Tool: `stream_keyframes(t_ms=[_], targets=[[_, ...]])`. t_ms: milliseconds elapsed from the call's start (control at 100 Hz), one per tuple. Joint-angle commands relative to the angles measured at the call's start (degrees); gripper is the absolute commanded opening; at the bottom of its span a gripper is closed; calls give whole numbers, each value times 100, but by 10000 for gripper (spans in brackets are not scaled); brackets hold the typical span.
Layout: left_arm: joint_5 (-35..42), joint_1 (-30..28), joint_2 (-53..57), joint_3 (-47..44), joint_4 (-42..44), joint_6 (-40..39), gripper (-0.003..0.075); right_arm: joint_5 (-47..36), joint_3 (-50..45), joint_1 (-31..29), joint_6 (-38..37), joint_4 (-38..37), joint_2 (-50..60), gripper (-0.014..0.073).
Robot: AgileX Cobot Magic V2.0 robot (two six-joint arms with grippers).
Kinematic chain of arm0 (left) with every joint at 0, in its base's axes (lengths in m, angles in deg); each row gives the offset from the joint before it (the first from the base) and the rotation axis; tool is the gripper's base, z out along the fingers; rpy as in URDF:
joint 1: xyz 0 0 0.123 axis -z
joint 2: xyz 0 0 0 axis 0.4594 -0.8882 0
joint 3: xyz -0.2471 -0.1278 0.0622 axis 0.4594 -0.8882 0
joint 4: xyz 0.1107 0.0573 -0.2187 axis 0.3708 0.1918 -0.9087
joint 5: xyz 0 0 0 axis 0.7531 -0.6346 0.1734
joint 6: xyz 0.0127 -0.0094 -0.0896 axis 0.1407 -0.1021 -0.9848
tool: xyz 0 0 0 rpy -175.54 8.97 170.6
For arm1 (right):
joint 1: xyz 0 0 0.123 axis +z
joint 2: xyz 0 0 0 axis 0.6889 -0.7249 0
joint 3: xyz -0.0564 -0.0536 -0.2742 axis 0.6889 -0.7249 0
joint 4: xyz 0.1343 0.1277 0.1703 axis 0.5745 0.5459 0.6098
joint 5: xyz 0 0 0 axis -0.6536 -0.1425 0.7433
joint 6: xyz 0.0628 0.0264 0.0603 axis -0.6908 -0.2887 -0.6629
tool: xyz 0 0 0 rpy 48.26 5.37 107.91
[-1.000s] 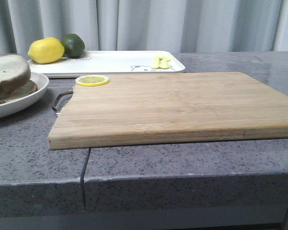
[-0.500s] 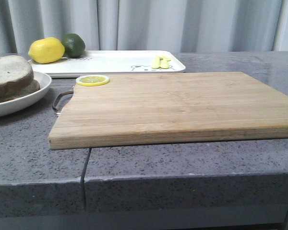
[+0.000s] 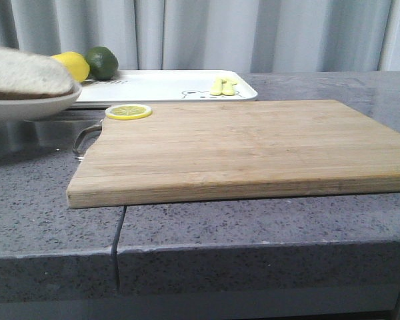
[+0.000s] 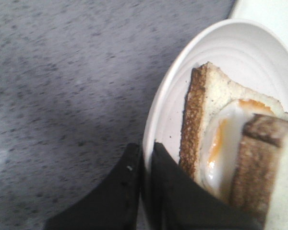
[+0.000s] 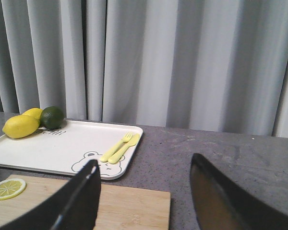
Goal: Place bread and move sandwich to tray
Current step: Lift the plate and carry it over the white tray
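Observation:
The sandwich [image 4: 216,129] lies on a round white plate [image 4: 182,76]: a brown-crusted lower slice, a fried egg with orange yolk, and the bread [image 4: 264,163] on top. My left gripper [image 4: 145,148] is shut on the plate's rim, one finger inside and one outside. In the front view the plate [image 3: 27,107] hangs above the counter at the far left with the bread [image 3: 27,73] showing over its rim. The white tray [image 3: 167,85] with a bear print lies at the back. My right gripper [image 5: 144,172] is open and empty, above the board's far edge, facing the tray [image 5: 53,148].
A wooden cutting board [image 3: 240,147] fills the middle of the grey counter, a lemon slice [image 3: 128,112] on its far left corner. On the tray sit a lemon [image 3: 73,65], an avocado [image 3: 102,61] and a yellow fork and knife [image 3: 224,87]. Curtains hang behind.
The plate with the sandwich has risen off the counter, now hanging at the height of the tray's lemon. The board and tray have not moved.

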Motion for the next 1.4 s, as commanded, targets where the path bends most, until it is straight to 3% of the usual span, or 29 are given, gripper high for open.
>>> stream_keyframes(t_ms=[0, 370, 560, 740, 1390], targets=[[369, -16, 183, 308, -580, 109, -19, 79, 144, -23, 26, -271, -13, 424], [701, -16, -83, 555, -1362, 546, -19, 79, 144, -23, 26, -271, -13, 424], [474, -16, -808, 1222, -2485, 1514, -19, 96, 144, -23, 26, -271, -13, 424], [130, -16, -1536, 2019, -3043, 2092, -19, 96, 144, -23, 26, -271, -13, 424], [-554, 785, -3848, 4825, -3074, 2260, -20, 96, 144, -23, 26, -266, -13, 424]])
